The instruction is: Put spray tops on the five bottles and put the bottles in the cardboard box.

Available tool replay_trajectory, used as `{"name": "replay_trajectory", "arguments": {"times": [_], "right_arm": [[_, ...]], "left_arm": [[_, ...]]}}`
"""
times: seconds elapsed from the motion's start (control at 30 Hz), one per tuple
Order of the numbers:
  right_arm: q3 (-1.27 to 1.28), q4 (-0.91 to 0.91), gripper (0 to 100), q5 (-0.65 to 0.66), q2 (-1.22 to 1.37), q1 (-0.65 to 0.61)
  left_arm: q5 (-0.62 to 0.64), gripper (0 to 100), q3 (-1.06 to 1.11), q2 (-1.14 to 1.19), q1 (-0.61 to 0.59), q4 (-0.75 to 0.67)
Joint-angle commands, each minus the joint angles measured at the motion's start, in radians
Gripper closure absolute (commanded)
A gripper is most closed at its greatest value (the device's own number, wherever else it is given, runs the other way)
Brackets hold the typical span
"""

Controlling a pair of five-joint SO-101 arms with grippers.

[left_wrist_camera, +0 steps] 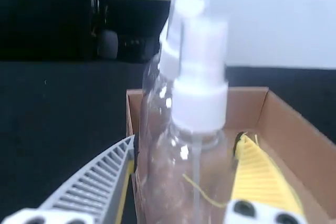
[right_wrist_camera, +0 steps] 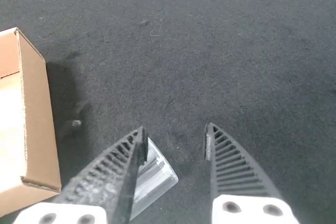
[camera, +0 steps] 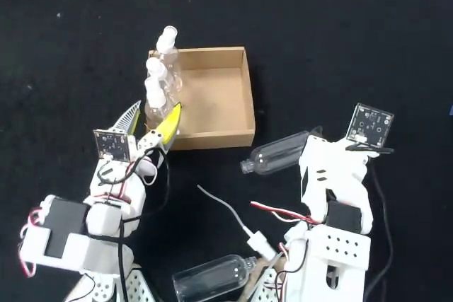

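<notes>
The cardboard box [camera: 237,114] lies open at mid table. Three clear bottles with white spray tops stand in a row along its left wall: the far one [camera: 168,39], the middle one [camera: 156,68] and the near one [camera: 156,97]. My left gripper [camera: 157,106] is part open around the near bottle [left_wrist_camera: 184,145], its grey finger [left_wrist_camera: 100,182] outside the box wall and its yellow finger [left_wrist_camera: 260,177] inside. An uncapped bottle [camera: 276,153] lies beside the right arm [camera: 333,167]. My right gripper [right_wrist_camera: 176,128] is open over the cloth, the bottle's end [right_wrist_camera: 155,174] next to one finger.
Another uncapped bottle [camera: 212,279] lies at the table's near edge between the arm bases. A loose spray top [camera: 258,244] with its long white tube lies just above it. Black cloth [camera: 354,47] covers the table. The box's corner [right_wrist_camera: 23,129] stands beside the right gripper.
</notes>
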Motion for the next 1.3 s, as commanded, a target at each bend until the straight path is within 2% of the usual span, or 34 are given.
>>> {"name": "replay_trajectory", "arguments": {"times": [0.0, 0.1, 0.43, 0.7, 1.03, 1.13, 1.27], "right_arm": [[-0.01, -0.026, 83.2, 0.002, -0.015, 0.014], [-0.01, -0.026, 83.2, 0.002, -0.015, 0.014], [-0.01, -0.026, 83.2, 0.002, -0.015, 0.014], [-0.01, -0.026, 83.2, 0.003, -0.015, 0.014], [-0.012, -0.026, 83.2, 0.005, -0.015, 0.014], [-0.013, -0.023, 83.2, 0.006, -0.015, 0.014], [-0.042, -0.003, 83.2, 0.008, -0.015, 0.015]], "left_arm": [[-0.008, 72, 0.067, -0.19, -0.002, -0.003], [-0.012, 72, 0.111, -0.324, -0.007, 0.094], [-0.005, 72, 0.113, -0.842, -0.005, 0.647], [-0.005, 72, 0.113, -1.277, -0.01, 1.171], [-0.005, 73, 0.116, -1.714, -0.021, 1.702], [-0.005, 73, 0.111, -1.765, -0.067, 1.798], [-0.008, 73, 0.12, -1.712, -0.183, 1.809]]}}
